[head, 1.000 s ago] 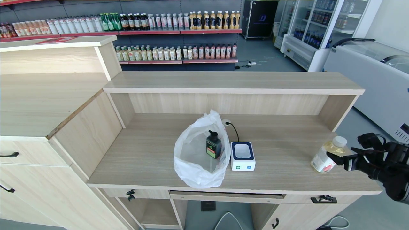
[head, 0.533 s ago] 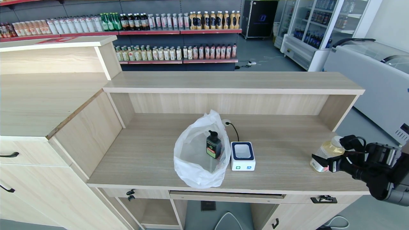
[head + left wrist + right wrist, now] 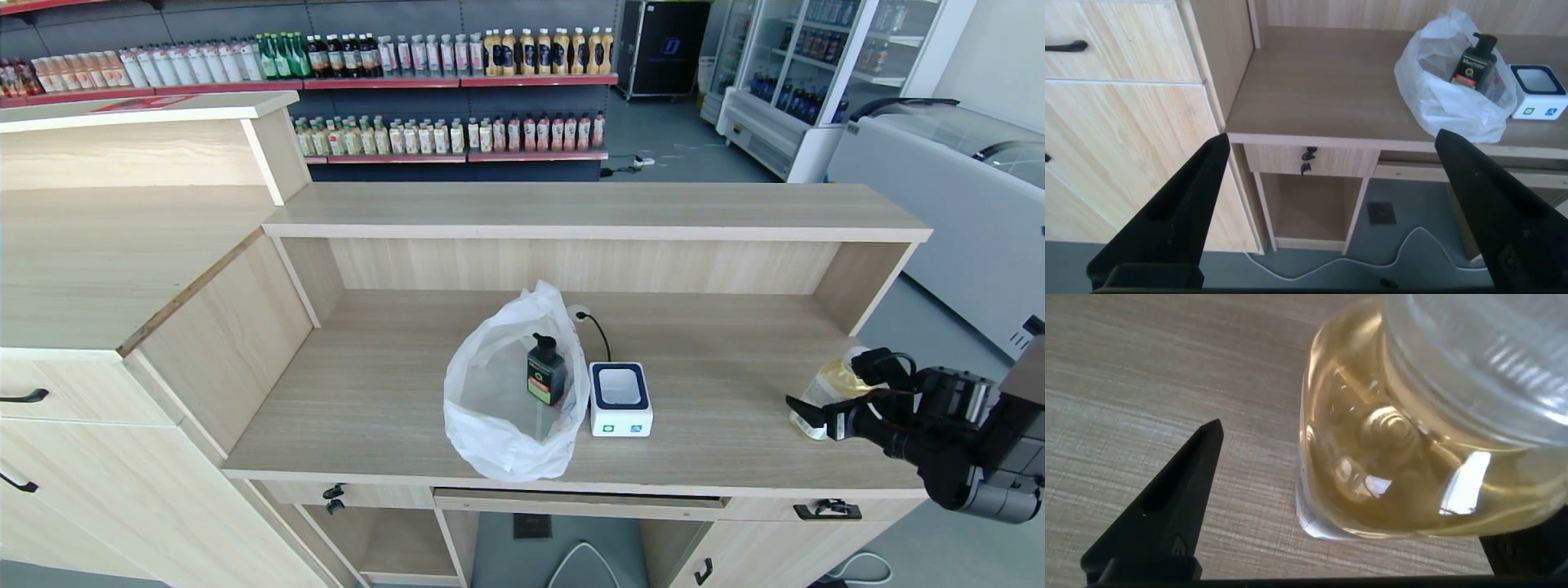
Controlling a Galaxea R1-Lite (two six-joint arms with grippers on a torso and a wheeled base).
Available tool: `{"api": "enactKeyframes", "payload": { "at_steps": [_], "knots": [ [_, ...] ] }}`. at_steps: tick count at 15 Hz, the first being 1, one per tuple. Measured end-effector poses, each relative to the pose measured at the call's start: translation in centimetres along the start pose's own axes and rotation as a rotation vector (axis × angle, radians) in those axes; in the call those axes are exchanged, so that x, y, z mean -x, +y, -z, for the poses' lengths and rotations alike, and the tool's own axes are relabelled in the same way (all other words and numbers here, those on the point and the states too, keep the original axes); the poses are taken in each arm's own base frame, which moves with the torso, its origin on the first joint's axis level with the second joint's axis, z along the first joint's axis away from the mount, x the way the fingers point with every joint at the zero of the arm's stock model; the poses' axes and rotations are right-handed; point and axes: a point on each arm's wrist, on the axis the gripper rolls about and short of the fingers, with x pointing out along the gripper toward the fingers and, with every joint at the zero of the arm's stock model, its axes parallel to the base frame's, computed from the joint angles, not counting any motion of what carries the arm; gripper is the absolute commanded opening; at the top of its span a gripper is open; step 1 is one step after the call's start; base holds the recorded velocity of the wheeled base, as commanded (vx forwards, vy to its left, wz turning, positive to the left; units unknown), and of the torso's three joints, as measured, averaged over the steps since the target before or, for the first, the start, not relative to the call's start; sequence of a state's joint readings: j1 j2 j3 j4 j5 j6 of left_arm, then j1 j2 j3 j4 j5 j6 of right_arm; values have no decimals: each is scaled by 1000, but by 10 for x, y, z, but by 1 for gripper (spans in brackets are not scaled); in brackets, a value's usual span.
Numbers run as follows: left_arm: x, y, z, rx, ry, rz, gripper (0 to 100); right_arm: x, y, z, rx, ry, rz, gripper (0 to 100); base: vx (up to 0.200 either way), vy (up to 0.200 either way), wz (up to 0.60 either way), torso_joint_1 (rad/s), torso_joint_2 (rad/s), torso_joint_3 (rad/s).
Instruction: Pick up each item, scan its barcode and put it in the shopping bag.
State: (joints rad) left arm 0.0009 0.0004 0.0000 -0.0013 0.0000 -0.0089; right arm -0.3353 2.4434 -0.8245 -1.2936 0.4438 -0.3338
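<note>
A clear bottle of yellow liquid (image 3: 823, 384) with a white cap stands near the counter's right end. My right gripper (image 3: 834, 387) is open around it, one finger on each side. In the right wrist view the bottle (image 3: 1429, 425) sits between the fingers of that gripper (image 3: 1347, 490), and the one finger (image 3: 1159, 514) seen in full is apart from the glass. The white shopping bag (image 3: 506, 400) at mid-counter holds a black pump bottle (image 3: 545, 371). The white scanner (image 3: 620, 398) sits just right of the bag. My left gripper (image 3: 1331, 220) is open, high in front of the counter's left end.
A raised shelf (image 3: 596, 208) runs over the back of the counter, and a cable (image 3: 600, 331) leads from the scanner to a socket. In the left wrist view the bag (image 3: 1445, 86), pump bottle (image 3: 1474, 64) and scanner (image 3: 1539, 91) lie far off, above drawers (image 3: 1127, 49).
My right gripper has moved left along the counter from beside the bottle until its fingers stand on either side of it. The bag, the scanner and the pump bottle have not moved.
</note>
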Motion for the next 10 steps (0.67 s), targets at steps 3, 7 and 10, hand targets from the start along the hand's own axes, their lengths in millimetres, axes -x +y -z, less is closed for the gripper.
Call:
{"api": "enactKeyframes", "payload": {
  "at_steps": [3, 7, 10],
  "knots": [
    [0, 0, 0, -1, 0, 0, 100, -3, 0, 4, -2, 4, -1, 100, 0, 0, 0, 0, 0, 0],
    [0, 0, 0, -1, 0, 0, 100, -11, -1, 2, 7, -13, -4, 100, 0, 0, 0, 0, 0, 0],
    [0, 0, 0, -1, 0, -1, 100, -14, 0, 1, 12, -21, -8, 0, 0, 0, 0, 0, 0, 0]
  ]
}}
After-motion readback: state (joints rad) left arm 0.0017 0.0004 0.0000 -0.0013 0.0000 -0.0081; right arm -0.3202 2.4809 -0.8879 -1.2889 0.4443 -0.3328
